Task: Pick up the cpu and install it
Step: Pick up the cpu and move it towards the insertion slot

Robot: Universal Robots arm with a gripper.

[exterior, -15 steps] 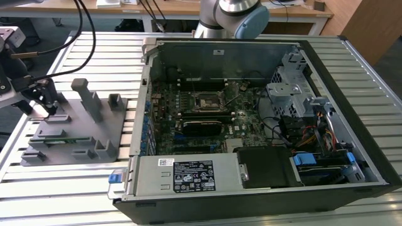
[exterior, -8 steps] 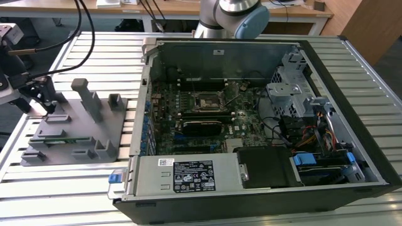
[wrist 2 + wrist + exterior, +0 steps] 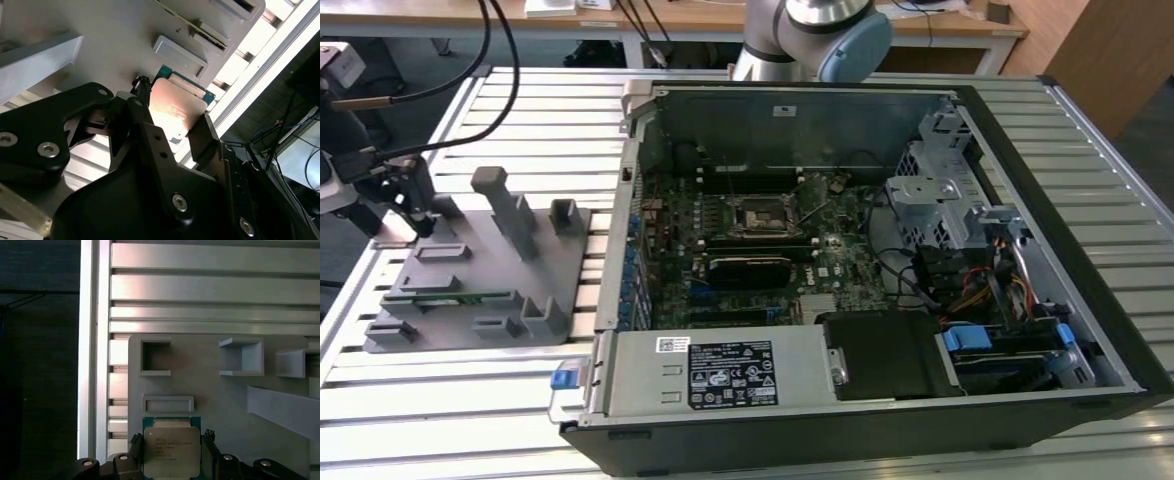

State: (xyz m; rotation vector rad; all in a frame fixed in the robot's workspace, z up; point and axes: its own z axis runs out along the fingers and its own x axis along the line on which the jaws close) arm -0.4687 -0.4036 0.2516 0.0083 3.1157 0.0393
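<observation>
The cpu (image 3: 171,450), a small square chip with a pale metal top on a green board, is held above the edge of the grey plastic tray (image 3: 200,375). In the second wrist view the cpu (image 3: 175,107) reflects light between two black fingers. My gripper (image 3: 171,437) straddles it, one finger against each side, and looks shut on it. The chip is off the tray. In the exterior view my gripper (image 3: 403,205) hangs over the tray's (image 3: 467,260) far corner, at that view's left.
An open computer case (image 3: 1067,300) lies at the exterior view's right, its motherboard socket (image 3: 757,215) near the middle. A green memory stick (image 3: 447,296) rests in the tray among raised grey holders (image 3: 500,205). Slatted aluminium table (image 3: 454,400) lies all around.
</observation>
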